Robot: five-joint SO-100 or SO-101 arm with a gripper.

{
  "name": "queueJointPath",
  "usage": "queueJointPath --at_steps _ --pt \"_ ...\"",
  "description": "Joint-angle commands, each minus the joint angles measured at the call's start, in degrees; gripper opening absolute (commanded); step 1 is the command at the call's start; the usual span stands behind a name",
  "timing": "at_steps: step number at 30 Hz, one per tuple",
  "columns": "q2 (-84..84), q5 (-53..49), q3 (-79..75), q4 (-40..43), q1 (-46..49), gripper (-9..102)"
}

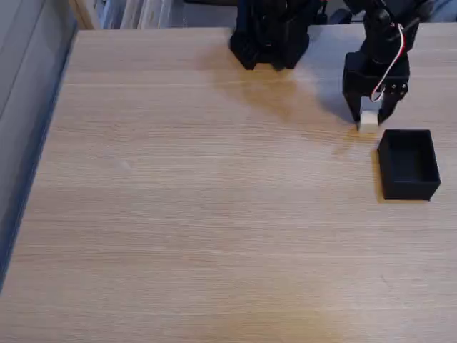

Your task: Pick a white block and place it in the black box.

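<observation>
The tool (369,120) clamps the white block (368,121) just beside the black box (408,165), arm base (270,36) well apart.

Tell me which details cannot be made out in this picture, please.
- Fixed view: whether the claw truly pinches the white block; too small and dark.
- Whether the block rests on the table or is lifted: unclear.
- Arm above the claw: cut off by the top edge.
- Floor of the black box: too dark to see.

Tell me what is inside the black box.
In the fixed view the black box looks empty: only its dark floor and inner walls show. The near wall hides part of the floor. The white block sits outside, between the gripper fingers.
</observation>
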Motion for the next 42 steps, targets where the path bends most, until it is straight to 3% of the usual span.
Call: queueJointPath --at_steps 1,8,22,31,42 --pt "-0.18 1.41 -0.62 0.35 -0.26 0" --pt "2.64 -1.58 0.18 1.67 0.35 0" --pt "18.11 -13.54 -9.58 23.03 6.33 0" --pt "10.99 -15.82 -30.23 31.55 4.92 0" --pt "-3.78 -15.64 -45.88 31.46 2.37 0"
